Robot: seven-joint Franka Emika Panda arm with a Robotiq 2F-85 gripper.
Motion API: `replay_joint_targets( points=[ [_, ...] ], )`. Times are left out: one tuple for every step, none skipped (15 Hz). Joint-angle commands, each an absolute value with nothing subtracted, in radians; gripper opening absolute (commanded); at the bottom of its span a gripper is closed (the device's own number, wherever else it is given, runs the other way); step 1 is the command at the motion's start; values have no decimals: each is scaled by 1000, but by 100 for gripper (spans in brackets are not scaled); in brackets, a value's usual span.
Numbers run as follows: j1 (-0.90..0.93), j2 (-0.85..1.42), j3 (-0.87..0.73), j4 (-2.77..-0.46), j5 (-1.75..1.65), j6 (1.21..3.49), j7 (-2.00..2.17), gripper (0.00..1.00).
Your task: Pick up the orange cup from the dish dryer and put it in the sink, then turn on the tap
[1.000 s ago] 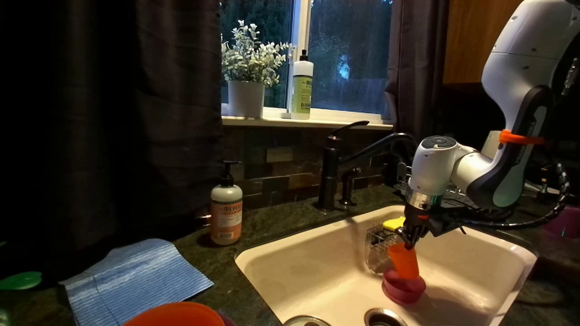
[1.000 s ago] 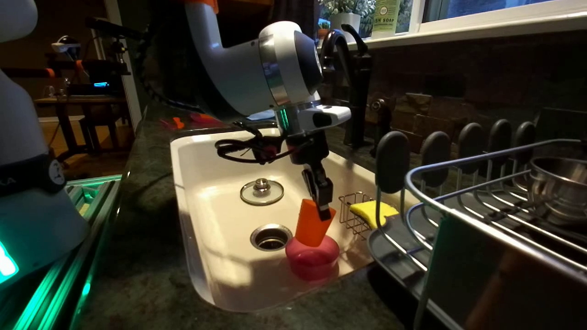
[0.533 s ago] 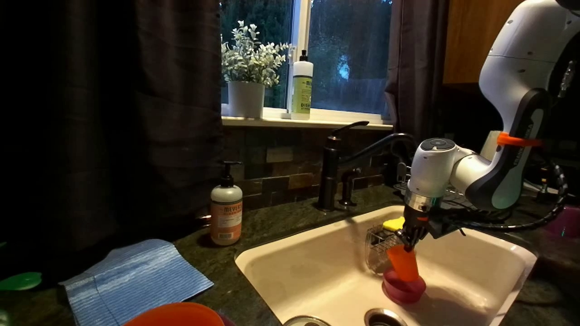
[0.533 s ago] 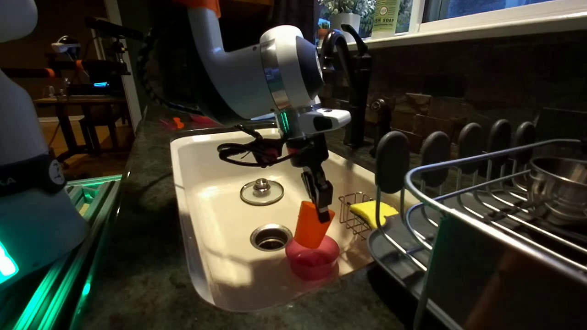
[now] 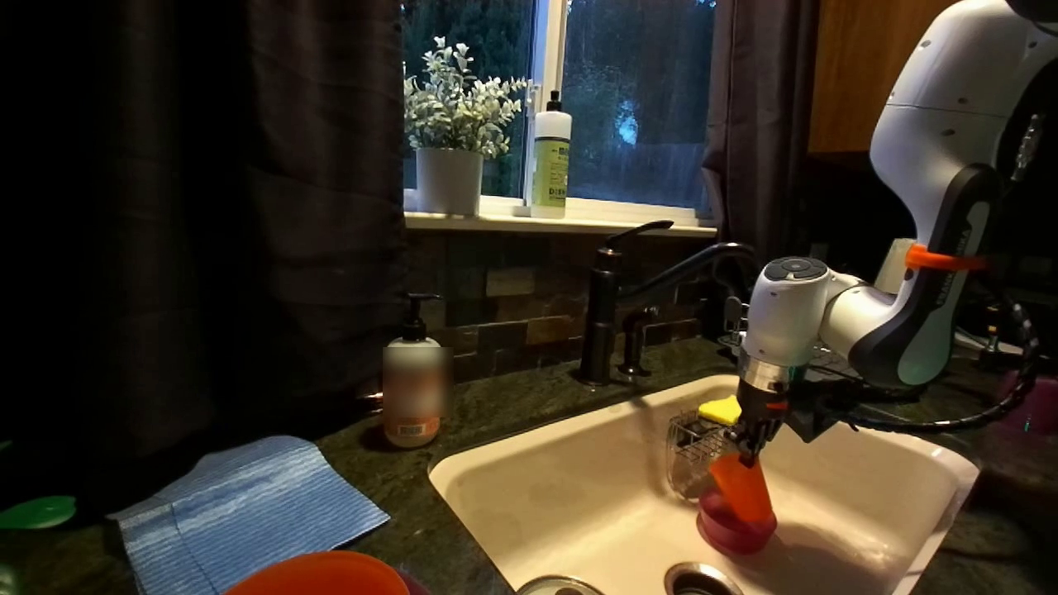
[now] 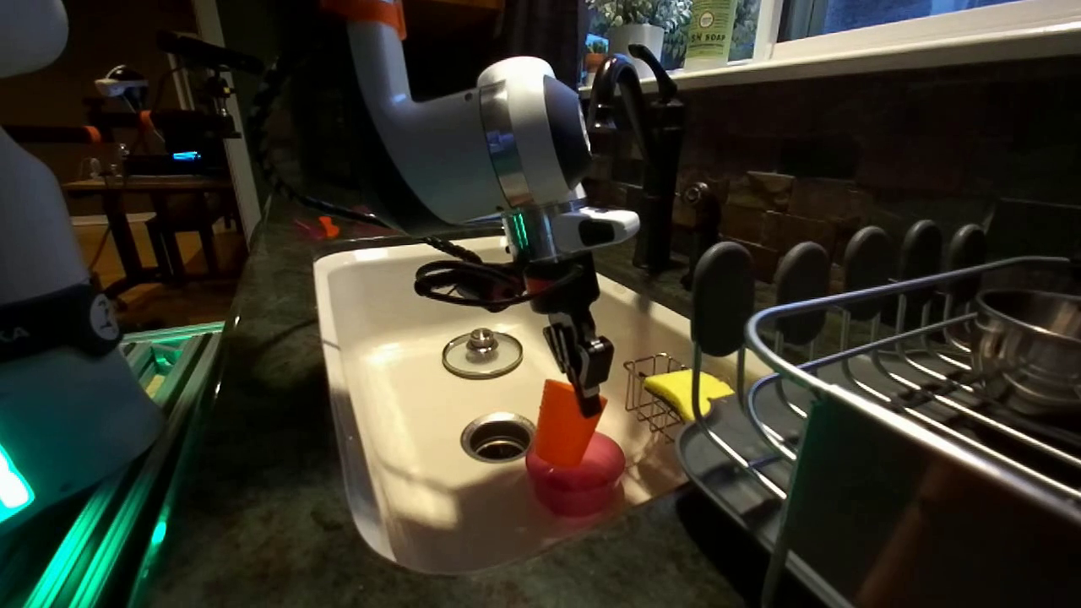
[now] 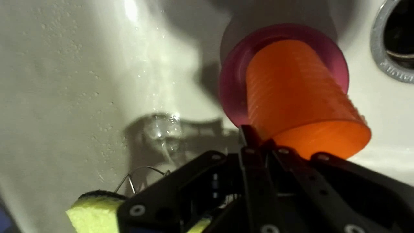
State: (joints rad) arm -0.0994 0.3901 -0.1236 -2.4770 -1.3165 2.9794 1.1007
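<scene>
The orange cup (image 7: pixel 288 87) hangs tilted in the sink (image 5: pixel 570 487), its rim up and its base over a pink-red bowl (image 6: pixel 574 490). Whether base and bowl touch, I cannot tell. My gripper (image 7: pixel 258 139) is shut on the cup's rim, one finger outside the wall and one inside the mouth. In both exterior views the fingers point down at the cup's upper edge. The dark tap (image 5: pixel 601 318) stands behind the sink, spout reaching to the right in that view, lever on top. In an exterior view the dish dryer (image 6: pixel 724 300) sits beside the basin.
A yellow sponge (image 6: pixel 686 393) lies on a wire caddy (image 6: pixel 646 405) at the sink wall. The drain (image 6: pixel 498 439) and a glass lid (image 6: pixel 483 359) are in the basin. A soap bottle (image 5: pixel 412 405), blue cloth (image 5: pixel 256 496) and wide orange dish (image 5: pixel 322 574) stand on the counter.
My gripper has lowered a little with the cup, bringing its base down toward the pink-red bowl. The cup leans slightly more; the grip stays the same.
</scene>
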Motion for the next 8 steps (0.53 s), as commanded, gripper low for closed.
replay_joint_targets(
  points=[
    [-63, 396, -139, -2470, -1407, 2964, 1139, 1],
    [-54, 391, -146, -2471, -1439, 2963, 1165, 1],
    [-47, 384, -151, -2474, -1473, 2963, 1192, 1],
    [-35, 378, -158, -2474, -1521, 2954, 1236, 1],
    [-28, 373, -162, -2475, -1562, 2947, 1272, 1],
    [-23, 370, -163, -2475, -1605, 2939, 1312, 1],
    [-21, 368, -162, -2476, -1648, 2933, 1348, 1],
    [-19, 369, -160, -2478, -1687, 2925, 1382, 1]
  ],
)
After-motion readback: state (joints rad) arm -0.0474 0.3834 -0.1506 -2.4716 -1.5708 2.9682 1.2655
